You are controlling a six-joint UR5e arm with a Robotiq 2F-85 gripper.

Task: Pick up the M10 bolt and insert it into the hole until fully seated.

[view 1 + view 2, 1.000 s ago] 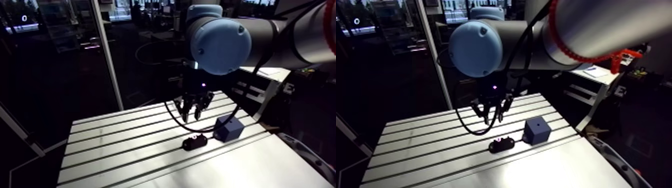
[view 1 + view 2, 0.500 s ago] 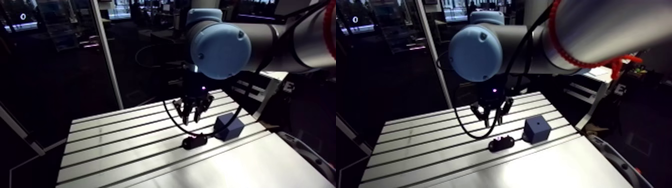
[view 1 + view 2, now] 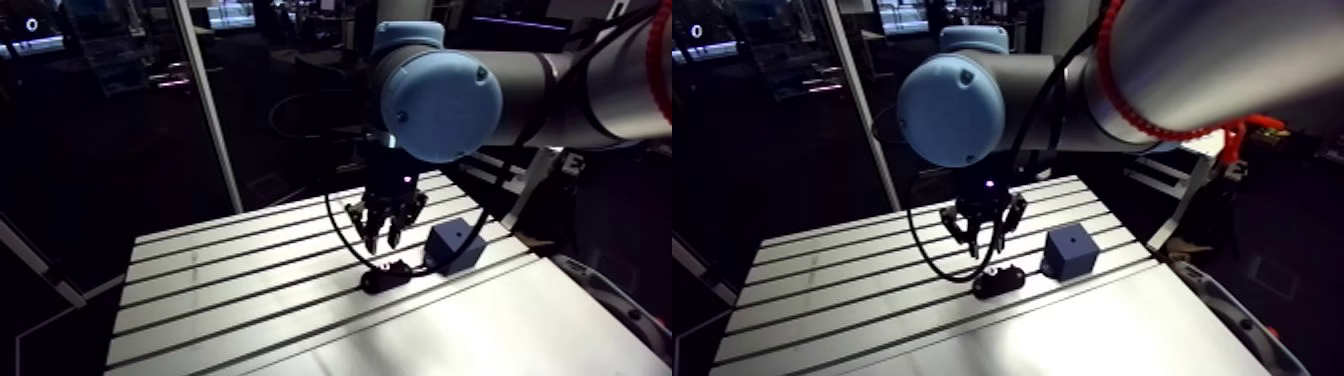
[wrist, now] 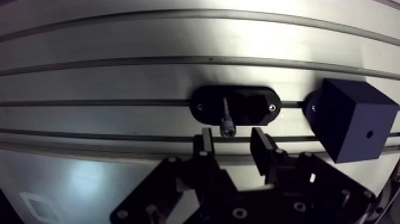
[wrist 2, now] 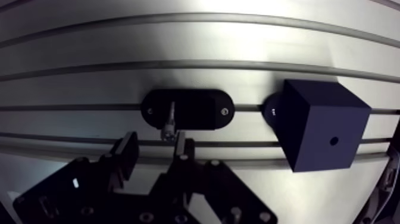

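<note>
Gripper (image 4: 234, 142) is hanging above the slotted aluminium table (image 4: 119, 77) with its two fingers (image 4: 206, 146) spread apart and gripping nothing, so the pick-up is judged not yet made. M10 bolt (image 4: 227, 119) is sitting in a black oval holder (image 4: 256, 106) that is lying along one of the table slots. It appears to be standing upright with its head towards the camera, and in the wrist view it lies just ahead of the gap between the fingers. This arrangement is probably offering the shank and head for a grasp from above, and the open fingers are lining up on either side of the bolt for that purpose. Blue block (image 4: 351, 119) is standing just beside one end of the holder, and the hole (image 4: 369, 134) in its upper face is taken to be the target for insertion. Keeping the block so near is making the carry after the lift a short one. Nothing is lying between the gripper and the bolt. The holder body is surrounding the lower shank, however, so the fingers are likely to be limited to the exposed upper part, and the block is leaving little room on its side.
</note>
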